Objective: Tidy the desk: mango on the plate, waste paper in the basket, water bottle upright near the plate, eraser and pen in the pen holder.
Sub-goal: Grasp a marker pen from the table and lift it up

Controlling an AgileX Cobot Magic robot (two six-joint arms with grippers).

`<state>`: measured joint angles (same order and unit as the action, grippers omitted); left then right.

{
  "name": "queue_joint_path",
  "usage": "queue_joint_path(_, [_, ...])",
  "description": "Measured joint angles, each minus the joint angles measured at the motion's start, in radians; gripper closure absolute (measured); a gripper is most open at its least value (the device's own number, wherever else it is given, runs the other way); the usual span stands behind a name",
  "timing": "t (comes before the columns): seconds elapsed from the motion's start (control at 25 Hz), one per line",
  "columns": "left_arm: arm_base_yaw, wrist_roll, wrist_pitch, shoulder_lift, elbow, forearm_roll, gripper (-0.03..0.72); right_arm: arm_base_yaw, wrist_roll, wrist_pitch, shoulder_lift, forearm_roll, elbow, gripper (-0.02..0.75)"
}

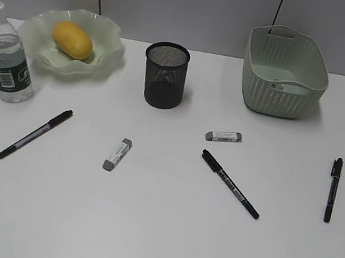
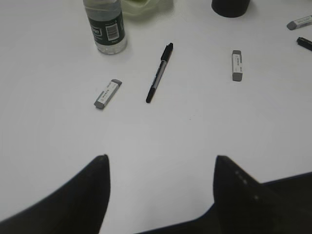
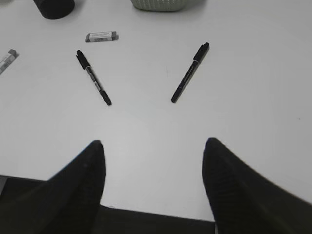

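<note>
Resting on the plate, the mango sits beside the upright bottle; left gripper and right gripper gape empty above the counter.

We see the desk evenly and softly lit from above, bright without harsh glare, and in the exterior view the pen holder and the basket throw only faint, short shadows toward the lower right. That view is fairly sharp across the frame, with small highlights on the water bottle at the upper left. In both wrist views we find the dark fingers at the bottom blurred and out of focus, and the white surface looks slightly greyer toward the corners.
</note>
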<state>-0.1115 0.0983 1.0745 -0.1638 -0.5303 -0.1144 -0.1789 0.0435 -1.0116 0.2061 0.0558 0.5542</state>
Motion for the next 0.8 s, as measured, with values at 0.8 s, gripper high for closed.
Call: queue_joint_path(0.8, [0.0, 0.0, 0.0, 0.003, 0.0, 0.001, 0.188, 0.0, 0.176, 0.224, 1.122, -0.044, 0.29, 0.237])
